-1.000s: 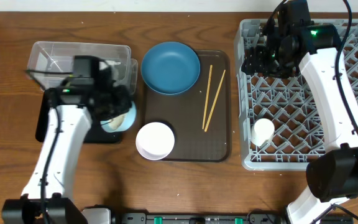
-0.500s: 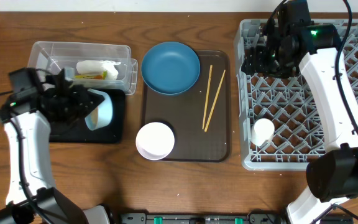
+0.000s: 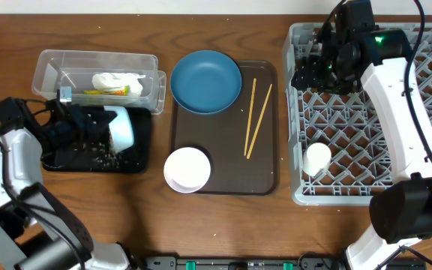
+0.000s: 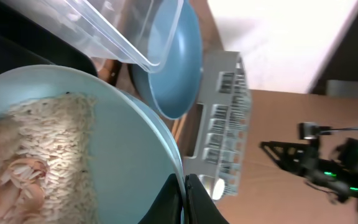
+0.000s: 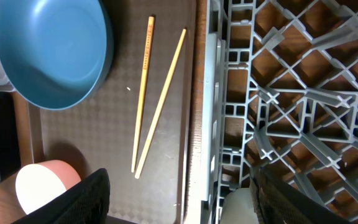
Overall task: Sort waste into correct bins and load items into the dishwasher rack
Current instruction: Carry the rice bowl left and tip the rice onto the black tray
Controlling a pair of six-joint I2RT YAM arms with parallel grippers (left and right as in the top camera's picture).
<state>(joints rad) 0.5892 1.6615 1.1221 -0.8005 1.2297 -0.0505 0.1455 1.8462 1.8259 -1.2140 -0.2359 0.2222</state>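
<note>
Wooden table point(image 3: 223, 225), blue bowl point(image 3: 122, 127) (round, glossy)

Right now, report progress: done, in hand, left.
Done: napkin and wrapper in the tub, cup in the rack. In hand: left gripper holds the light blue bowl tipped over the black tray, scraps inside it. Left: plate, white bowl and chopsticks on the brown tray; right gripper open, empty, above the rack.

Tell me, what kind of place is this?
Probably a lab bench staged as a dish-clearing station: a wooden table carrying a grey lattice plastic dishwasher rack and a brown serving tray holding a blue round plate and thin wooden chopsticks.
</note>
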